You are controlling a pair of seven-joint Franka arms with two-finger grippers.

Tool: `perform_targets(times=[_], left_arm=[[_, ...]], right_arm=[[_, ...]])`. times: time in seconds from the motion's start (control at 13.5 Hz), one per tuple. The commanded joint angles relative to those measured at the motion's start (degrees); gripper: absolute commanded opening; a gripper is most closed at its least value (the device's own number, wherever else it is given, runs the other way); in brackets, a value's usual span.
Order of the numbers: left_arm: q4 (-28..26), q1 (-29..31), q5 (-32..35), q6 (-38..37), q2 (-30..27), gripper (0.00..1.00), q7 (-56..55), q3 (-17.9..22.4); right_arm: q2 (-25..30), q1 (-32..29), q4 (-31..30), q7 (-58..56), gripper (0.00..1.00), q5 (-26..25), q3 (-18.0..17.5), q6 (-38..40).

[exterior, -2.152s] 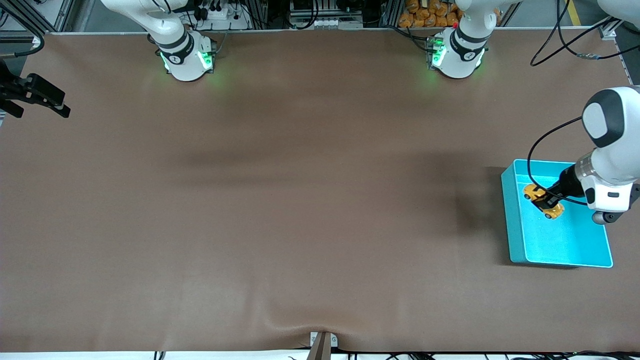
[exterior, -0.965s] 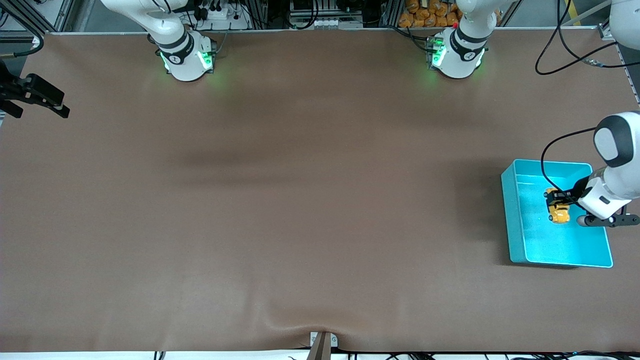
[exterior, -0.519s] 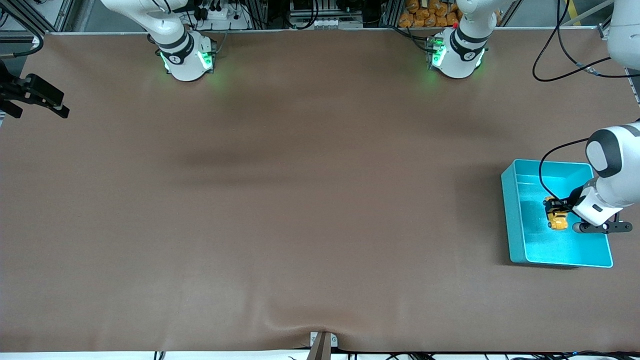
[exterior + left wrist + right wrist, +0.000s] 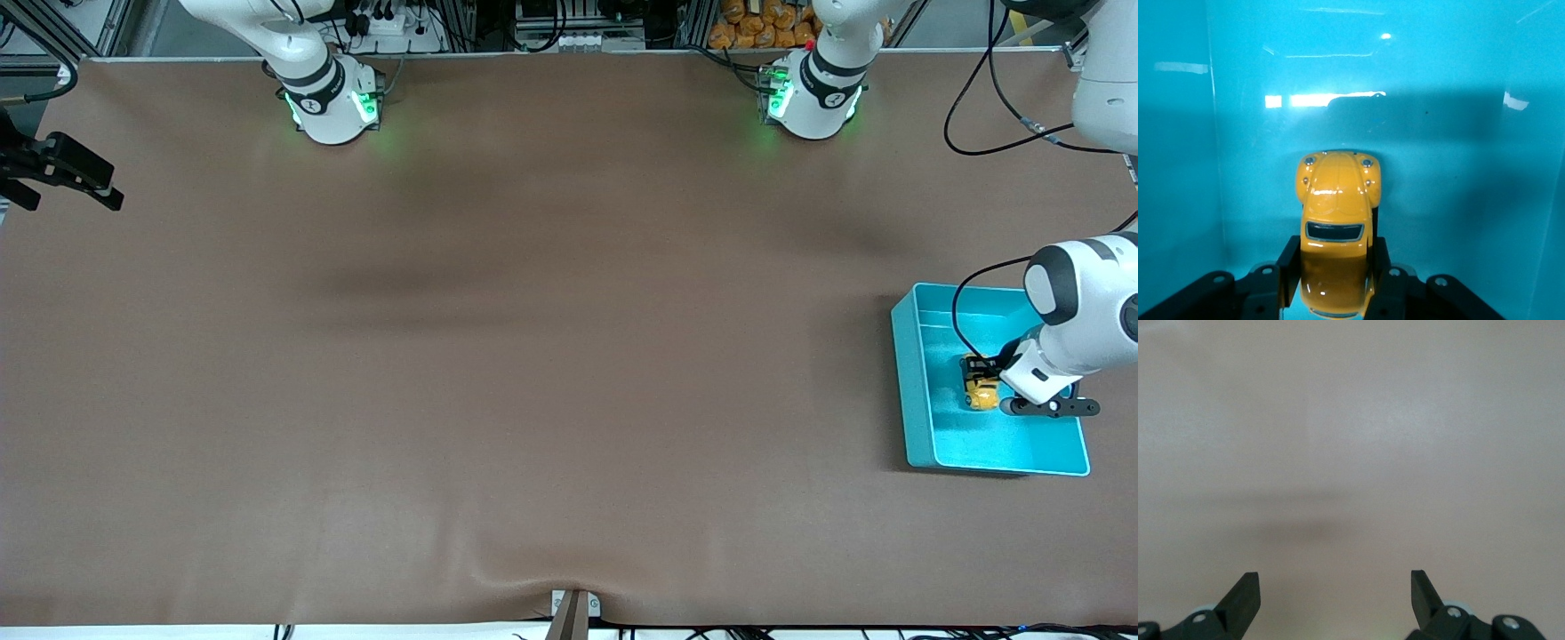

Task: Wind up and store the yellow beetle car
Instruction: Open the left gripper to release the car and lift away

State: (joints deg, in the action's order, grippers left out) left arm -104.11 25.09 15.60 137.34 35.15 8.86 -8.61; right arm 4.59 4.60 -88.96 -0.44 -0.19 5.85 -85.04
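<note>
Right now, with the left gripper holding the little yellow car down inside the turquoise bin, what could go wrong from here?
The left gripper is shut on the yellow beetle car low inside the turquoise bin. If the car is wound, it may roll into a bin wall once let go. If the fingers open while lifting, the car could drag or tip. The cable loops over the bin and could snag its rim. The right gripper waits open over bare table.

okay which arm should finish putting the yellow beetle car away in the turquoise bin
Left. The left gripper is shut on the yellow beetle car, low inside the turquoise bin; likely it need only let go. The right gripper waits open over bare table.
</note>
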Motion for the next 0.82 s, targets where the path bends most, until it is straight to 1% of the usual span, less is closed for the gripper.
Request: perform_targets(times=[0.0,0.07,0.15,0.22,0.3,0.45,0.59,0.74], left_arm=[[0.92,0.40,1.45,0.48,1.06,0.00,0.28,-0.27],[0.92,0.40,1.45,0.48,1.23,0.00,0.28,-0.27],[0.84,0.49,1.45,0.48,1.23,0.23,0.28,-0.27],[0.83,0.40,1.45,0.48,1.06,0.64,0.28,-0.27],[0.75,0.40,1.45,0.48,0.80,1.00,0.19,-0.36],[0.22,0.22,1.45,-0.14,-1.04,1.00,-0.77,-0.45],[-0.04,0.22,1.11,-0.40,-4.46,1.00,-0.60,-1.15],[0.13,0.13,0.58,-5.73,-9.38,1.00,-1.38,-2.63]], right_arm=[[-0.46,0.94,0.90,-0.26,1.00,-0.77,0.74,0.22],[-0.46,0.94,0.90,-0.26,1.00,-0.77,0.74,0.22],[-0.46,0.94,0.90,-0.18,1.00,-0.77,0.74,0.14],[-0.46,0.94,0.90,-0.17,1.00,-0.77,0.74,0.22],[-0.46,0.94,0.90,-0.17,1.00,-0.86,0.74,0.14],[-0.46,0.94,0.90,-0.17,1.00,-0.86,0.74,0.14],[-0.46,0.94,0.90,-0.17,1.00,-0.86,0.74,0.14],[-0.46,0.94,0.90,-0.17,1.00,-0.86,0.74,0.14]])
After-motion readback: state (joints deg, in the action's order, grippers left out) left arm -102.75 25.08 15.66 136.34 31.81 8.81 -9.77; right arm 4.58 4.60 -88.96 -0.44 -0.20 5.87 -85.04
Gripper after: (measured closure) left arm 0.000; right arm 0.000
